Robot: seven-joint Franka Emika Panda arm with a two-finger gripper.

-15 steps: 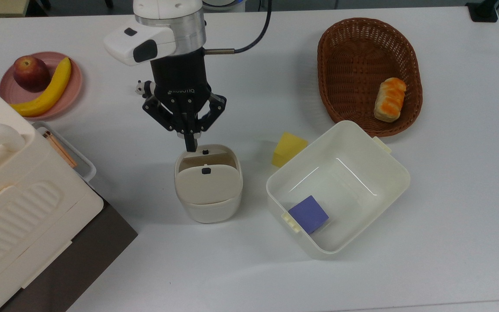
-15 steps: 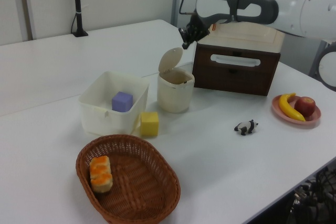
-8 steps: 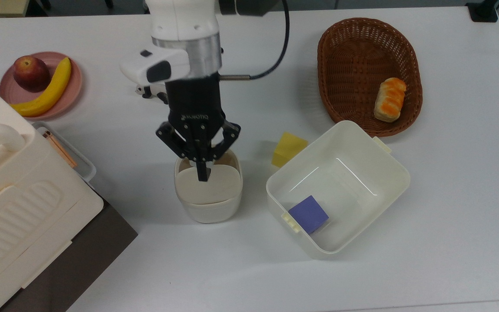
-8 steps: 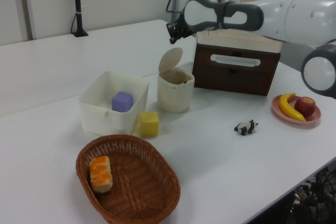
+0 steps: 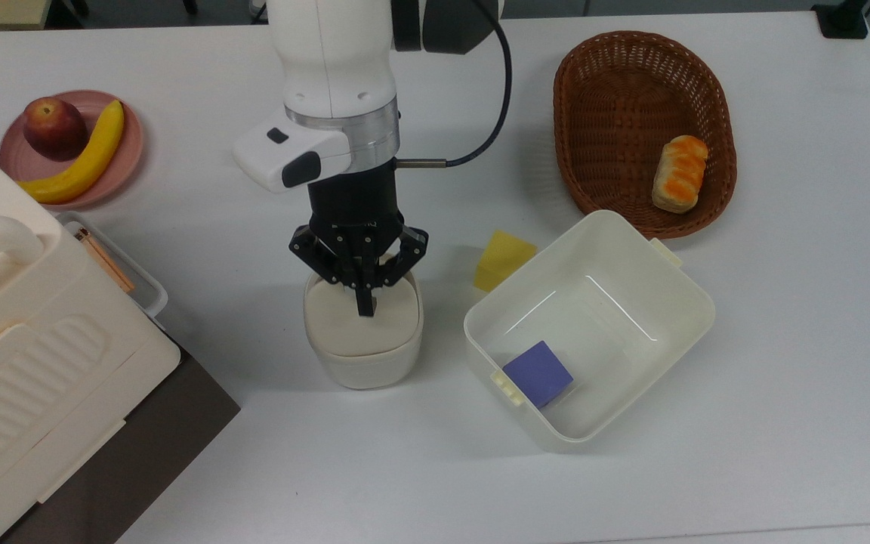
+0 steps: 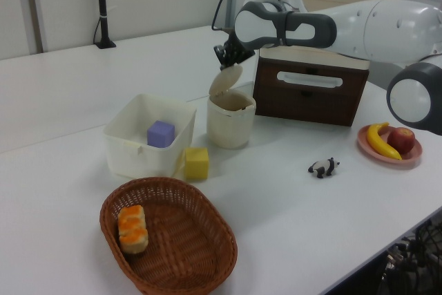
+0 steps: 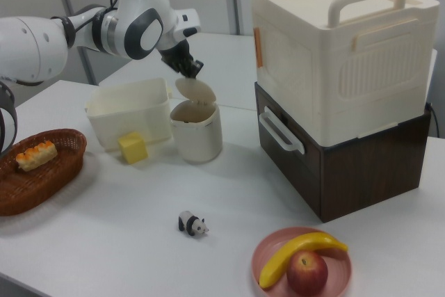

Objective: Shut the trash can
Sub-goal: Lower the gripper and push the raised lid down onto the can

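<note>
Centrally placed on the white table (image 5: 782, 363), the trash can (image 5: 363, 355) — small, cream-white, rounded-square, just beside the larger lidless white tub (image 5: 677, 302) on the top view's right. Hinged beige lid (image 6: 225, 81) raised and tilted over the opening, not yet down on the rim, as seen from the left view and the right view. Directly above it, the gripper (image 5: 365, 308), pointing downward with its fingers drawn together, tips against the upper face of the lid; clamped on nothing.

Inside the tub, a purple cube (image 5: 538, 373); touching the tub's outer wall, a yellow block (image 5: 503, 260). Farther toward the top view's upper right, a brown wicker basket (image 5: 609, 98) holding a piece of bread (image 5: 680, 173) with orange stripes.

Along the top view's left edge, a big ribbed cream box (image 7: 341, 53) with a handle, stacked on a dark brown drawer unit (image 7: 348, 165) — well apart from the trash can. Near the top view's upper left corner, a pink plate (image 5: 114, 177) with a red apple (image 5: 53, 127) and a banana (image 5: 84, 160) lying side by side, touching. On bare table between plate and trash can in the right view, a little panda figure (image 7: 191, 224).
</note>
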